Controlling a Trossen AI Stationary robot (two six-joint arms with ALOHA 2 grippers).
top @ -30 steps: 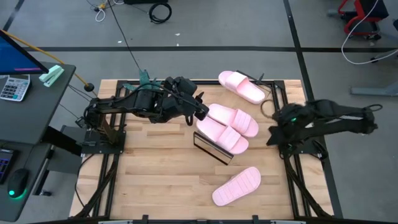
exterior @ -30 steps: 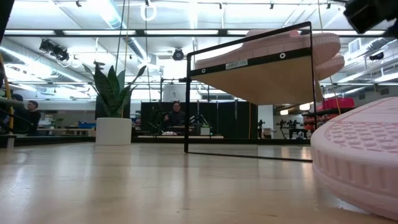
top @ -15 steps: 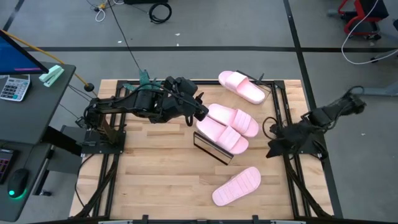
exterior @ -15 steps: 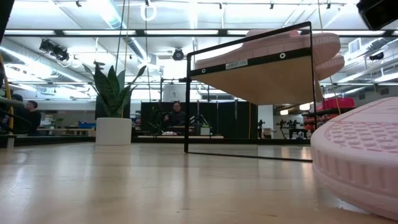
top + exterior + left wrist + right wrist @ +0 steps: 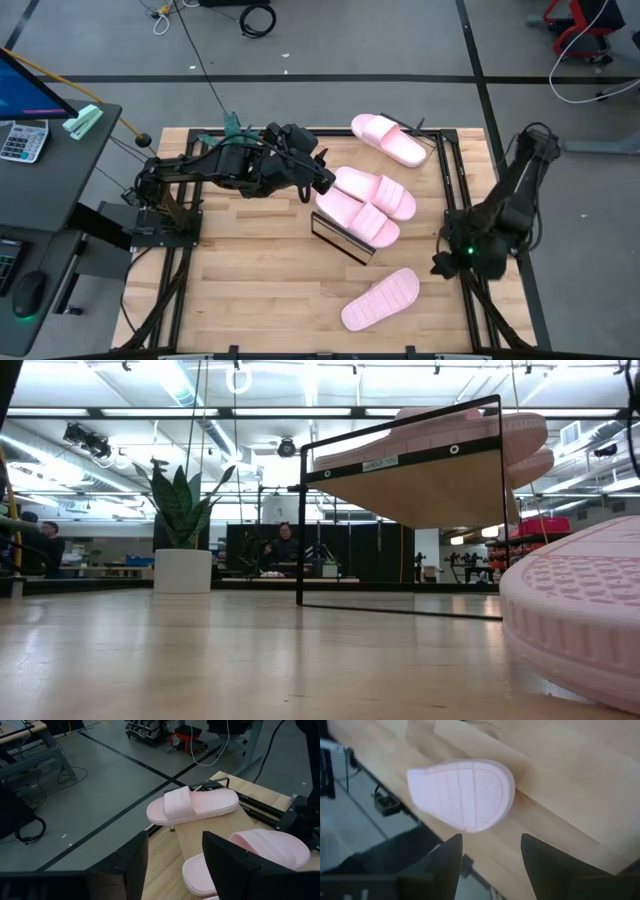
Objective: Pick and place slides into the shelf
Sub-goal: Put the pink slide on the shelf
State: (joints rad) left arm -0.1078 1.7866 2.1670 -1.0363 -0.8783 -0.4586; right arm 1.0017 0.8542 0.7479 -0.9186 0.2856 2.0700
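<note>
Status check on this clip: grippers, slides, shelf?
Left gripper open beside shelf. Right gripper open, empty, over table edge. Three slides on shelf, one off. Nothing in the way.

Matt pink foam slides (image 5: 366, 205); light-wood shelf (image 5: 420, 485) on thin black metal frame.

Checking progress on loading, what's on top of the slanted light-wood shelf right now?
Three pale pink foam slide sandals lie, two of them side by side, on the slanted light-wood shelf. They cover most of the board, so its surface beneath them is hidden.

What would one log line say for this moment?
slides on shelf: three | slides on table: one | left gripper: open, beside shelf | right gripper: open, empty
</note>
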